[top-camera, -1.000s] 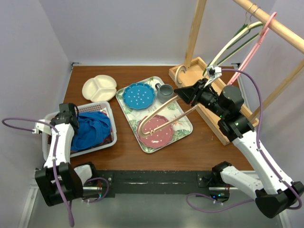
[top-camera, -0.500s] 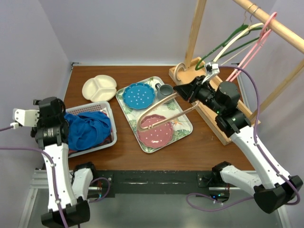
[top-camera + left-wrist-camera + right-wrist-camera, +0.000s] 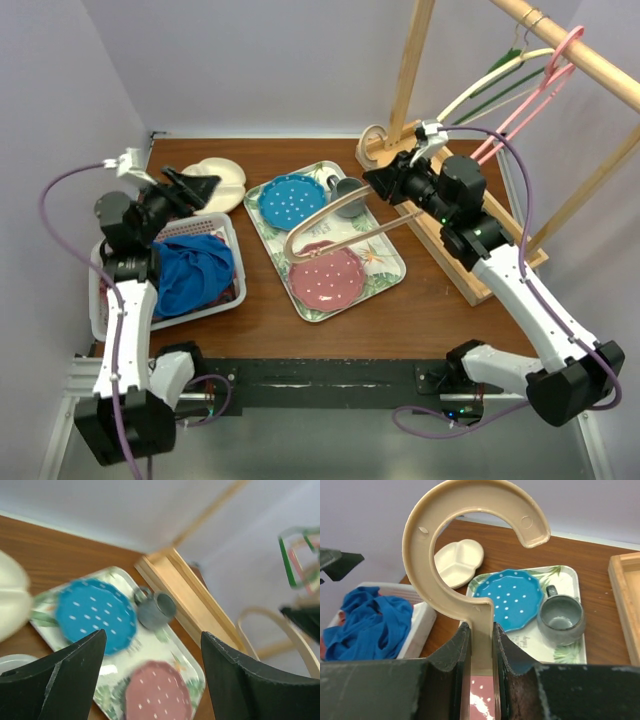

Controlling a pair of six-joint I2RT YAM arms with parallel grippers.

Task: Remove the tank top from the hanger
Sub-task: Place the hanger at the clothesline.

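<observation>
One hanger (image 3: 416, 545) in right end effector (image 3: 481, 630); left end effector (image 3: 152, 640) agape, empty.

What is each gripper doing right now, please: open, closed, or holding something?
Left gripper: open, holding nothing.
Right gripper: closed on the neck of the beige plastic hanger.
</observation>
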